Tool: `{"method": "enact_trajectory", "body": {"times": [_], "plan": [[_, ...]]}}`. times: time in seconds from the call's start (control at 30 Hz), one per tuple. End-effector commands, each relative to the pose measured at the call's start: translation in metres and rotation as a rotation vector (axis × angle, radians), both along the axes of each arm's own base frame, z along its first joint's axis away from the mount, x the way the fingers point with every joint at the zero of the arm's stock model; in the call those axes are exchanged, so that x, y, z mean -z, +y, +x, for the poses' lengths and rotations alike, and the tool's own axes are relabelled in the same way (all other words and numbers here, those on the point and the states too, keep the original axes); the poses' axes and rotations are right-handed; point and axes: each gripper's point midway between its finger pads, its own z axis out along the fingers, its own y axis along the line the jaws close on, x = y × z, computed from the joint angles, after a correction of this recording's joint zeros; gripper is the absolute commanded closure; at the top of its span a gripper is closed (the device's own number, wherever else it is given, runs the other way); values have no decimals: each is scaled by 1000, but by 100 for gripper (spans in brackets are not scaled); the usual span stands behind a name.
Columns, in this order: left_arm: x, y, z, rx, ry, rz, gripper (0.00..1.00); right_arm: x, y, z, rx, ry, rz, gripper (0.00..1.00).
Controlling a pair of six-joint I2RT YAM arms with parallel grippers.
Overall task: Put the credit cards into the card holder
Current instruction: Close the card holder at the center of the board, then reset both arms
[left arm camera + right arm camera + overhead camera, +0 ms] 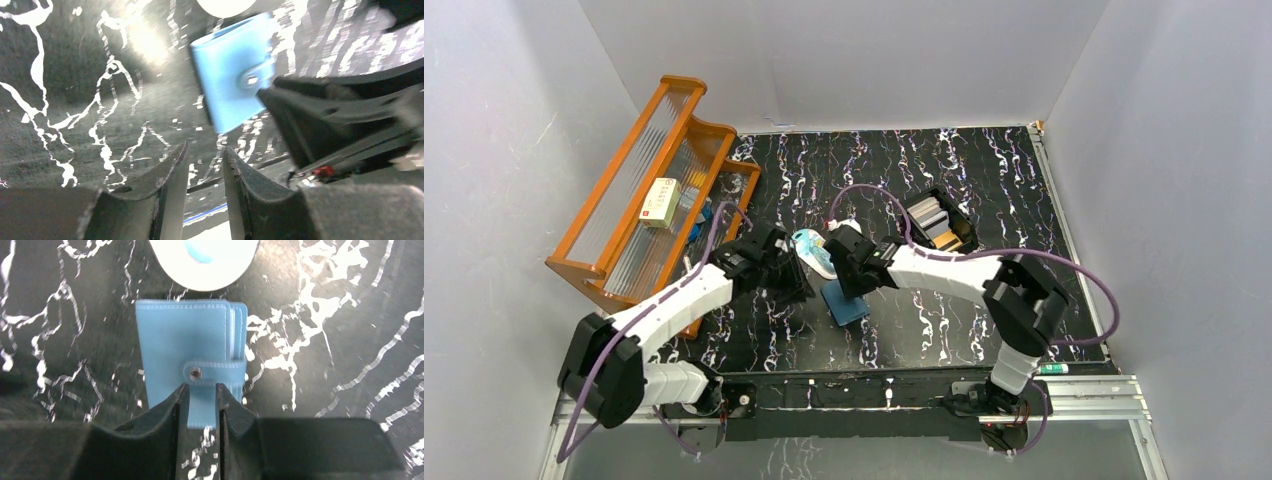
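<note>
Table of black white-veined marble pattern carries an orange wooden rack w/ ribbed clear panels at left, cream box w/ red mark on it. Black open-topped box at rear right holds stacked grey & tan credit cards. Flat blue snap-tab card holder lies closed at centre, far part under right gripper; jaws narrow, can't tell if pinching. Pale-blue oval item sits just beyond. Left gripper is beside the holder, slightly parted, empty.

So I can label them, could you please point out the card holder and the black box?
card holder [182, 340], right wrist view, on its closed front cover.
black box [965, 222], top external view, on its right rim.
</note>
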Motion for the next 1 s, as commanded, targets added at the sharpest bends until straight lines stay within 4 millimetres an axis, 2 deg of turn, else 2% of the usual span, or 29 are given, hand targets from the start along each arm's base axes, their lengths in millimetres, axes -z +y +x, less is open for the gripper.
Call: {"method": "enact_trajectory", "body": {"times": [0.0, 0.1, 0.2, 0.23, 0.33, 0.53, 0.63, 0.73, 0.83, 0.97], "plan": [[-75, 8, 26, -20, -208, 4, 67, -91, 1, 6, -7, -133, 148, 62], [-127, 16, 34, -15, -332, 16, 57, -136, -7, 3, 36, -185, 257, 49], [-178, 23, 39, -7, -447, 17, 25, -184, -21, 0, 84, -260, 369, 26], [-192, 25, 38, -5, -477, 11, 5, -199, -28, -1, 100, -289, 398, 19], [-226, 29, 31, 10, -541, -14, 1, -240, -51, -2, 156, -375, 463, 2], [-279, 40, 5, 24, -685, -118, 1, -306, -107, -5, 276, -536, 516, 2], [-297, 46, -4, 7, -751, -164, 1, -324, -131, -11, 337, -576, 559, 2], [-304, 49, -8, -8, -799, -194, 1, -323, -144, -15, 384, -584, 586, 2], [-297, 52, -6, -19, -797, -180, 1, -315, -151, -19, 414, -570, 602, 2], [-274, 46, -1, -15, -756, -167, 1, -307, -154, -23, 441, -539, 623, 2]]}}
